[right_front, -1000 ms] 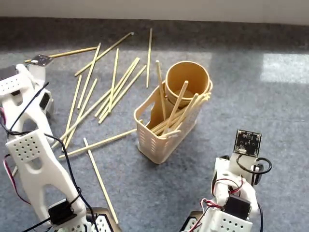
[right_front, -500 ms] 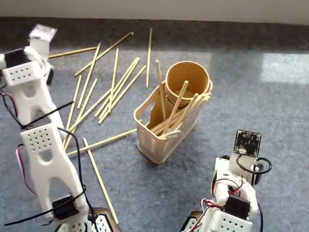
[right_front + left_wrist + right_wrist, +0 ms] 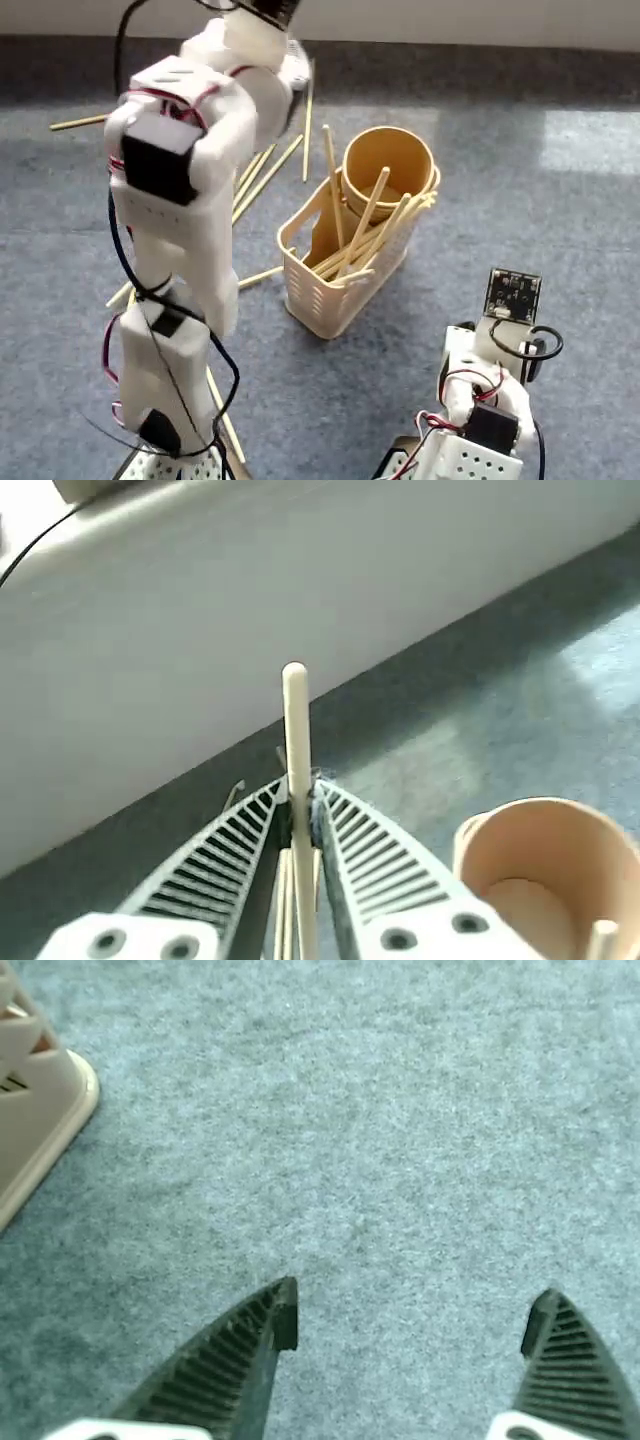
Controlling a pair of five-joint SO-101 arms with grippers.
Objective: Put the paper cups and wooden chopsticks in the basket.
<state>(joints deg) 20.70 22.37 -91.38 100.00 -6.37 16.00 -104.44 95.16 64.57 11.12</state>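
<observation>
The left gripper (image 3: 303,786) is closed narrowly on one chopstick (image 3: 295,705). The stick lies along the gripper's own length, and its rounded end stands out well past the fingertips. In the high view the left arm (image 3: 180,200) is held high above the surface (image 3: 520,220), over the place of the loose chopsticks (image 3: 270,165). The top of the arm is partly cut by the edge there, so the height of the stick over the basket (image 3: 330,300) can only be judged roughly.

The basket stands near the middle of the surface. A cup (image 3: 388,160) is already set in its far end, and several sticks lean inside beside it. From the held stick, the basket lies back toward the robot and a little toward the right arm's side. In the left wrist view the rim of the cup (image 3: 540,860) is seen close beside the gripper.

For the coming move, the stick probably must be tipped with its free end downward and brought over the open part of the basket, not over the cup.

The right gripper (image 3: 410,1325) is opened wide and holds nothing. It hangs over bare surface, with a corner of the basket (image 3: 40,1110) near it. The left arm is the one placed for this stick.
</observation>
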